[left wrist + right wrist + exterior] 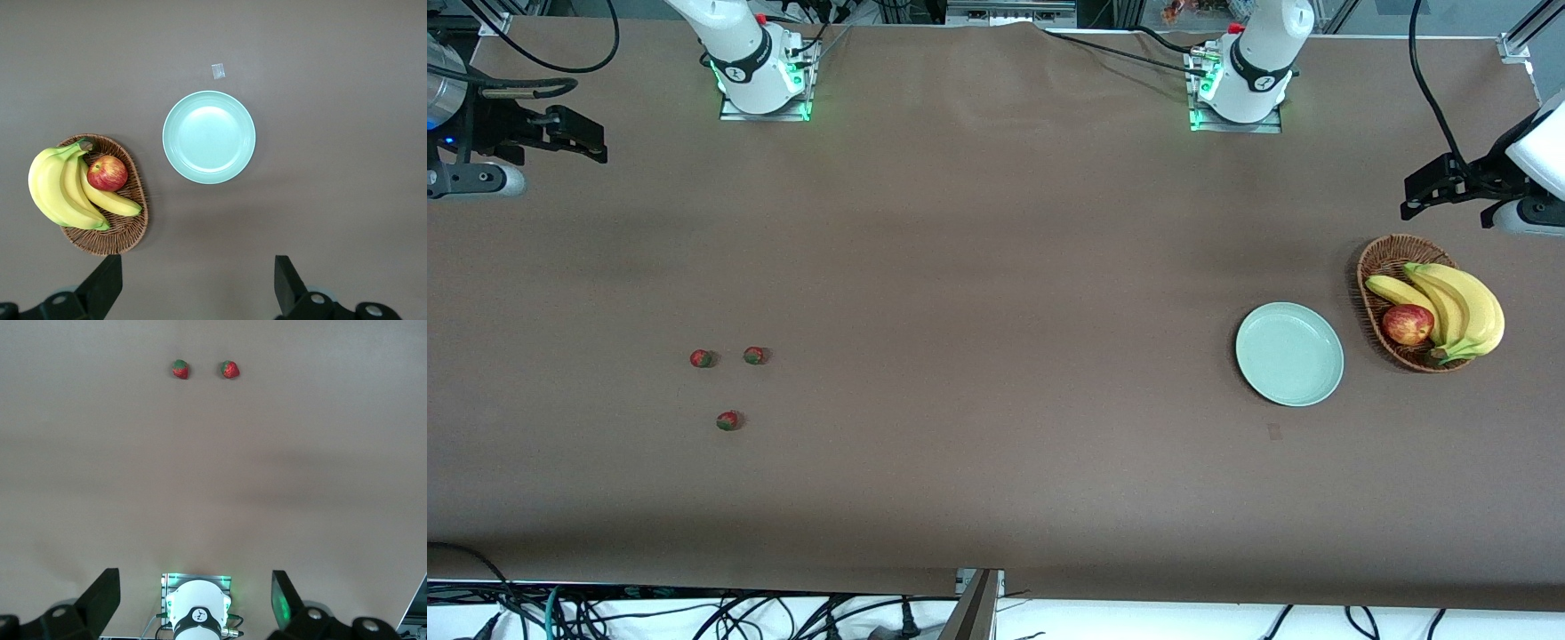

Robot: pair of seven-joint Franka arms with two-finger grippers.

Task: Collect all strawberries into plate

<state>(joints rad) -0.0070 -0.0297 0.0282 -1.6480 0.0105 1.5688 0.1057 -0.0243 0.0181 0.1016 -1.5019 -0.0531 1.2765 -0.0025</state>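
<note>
Three small red strawberries (702, 358) (754, 356) (728, 420) with green tops lie on the brown table toward the right arm's end. Two of them (180, 369) (230, 369) show in the right wrist view. The pale mint-green plate (1289, 353) (209, 137) sits bare toward the left arm's end, beside the basket. My right gripper (578, 135) (193, 597) hangs open and holds nothing, high over the right arm's end of the table, well apart from the strawberries. My left gripper (1430, 188) (198, 283) hangs open with nothing in it, above the table near the basket and plate.
A brown wicker basket (1369, 267) (127, 233) holds a bunch of bananas (1463, 307) (57, 190) and a red-yellow apple (1408, 324) (107, 173). A small pale scrap (218, 71) lies by the plate, nearer the front camera. The arm bases (760, 76) (1249, 84) stand at the table's back edge.
</note>
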